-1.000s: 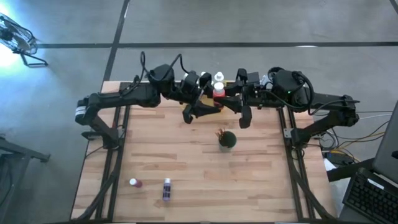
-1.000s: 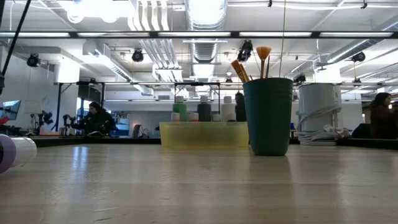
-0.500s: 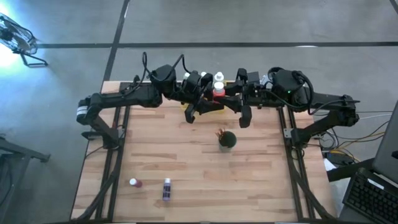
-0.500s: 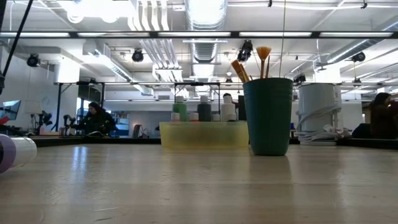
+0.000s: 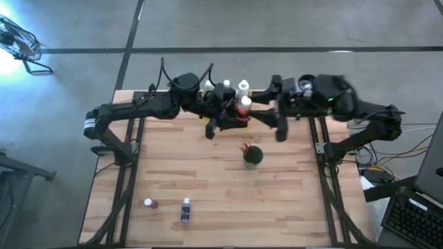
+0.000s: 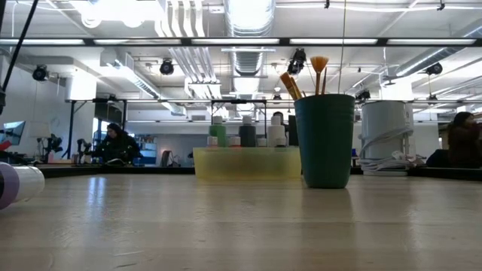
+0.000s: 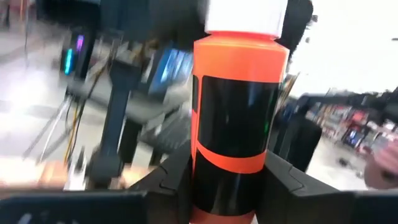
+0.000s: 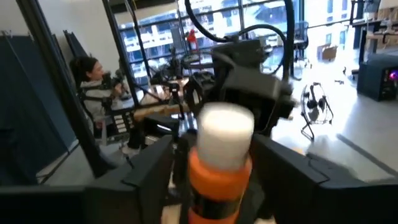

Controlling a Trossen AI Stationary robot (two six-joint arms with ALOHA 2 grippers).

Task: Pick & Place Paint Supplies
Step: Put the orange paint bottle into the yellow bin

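An orange paint bottle [image 7: 239, 106] with a black label and a white cap [image 8: 221, 134] is up in the air over the table's far middle [image 5: 243, 107]. My left gripper [image 5: 235, 116] is shut on it. My right gripper [image 5: 266, 114] faces it from the right. Its open fingers [image 8: 149, 165] stand on either side of the bottle, apart from it. The green cup [image 5: 253, 155] holds several brushes [image 6: 305, 75]. Other bottles stand in the yellow tray [image 6: 247, 162]. My left gripper pinches the lower body of the orange bottle [image 7: 230, 180] between its two fingers, one on each side. The fingers come level from the table's left and lie across the bottle. The bottle stands upright, cap up, lifted clear of the table.
Two small bottles lie near the table's near left: a red one [image 5: 149, 203] and a purple one [image 5: 185, 209]. White-capped bottles [image 5: 243, 86] stand at the far edge, behind the arms. People sit in the room beyond the table.
My left gripper's fingers have drawn together on the orange bottle and the wrist has rolled a little. My right arm has pulled back slightly toward the table's right edge. The bottle has stayed in the same spot, upright.
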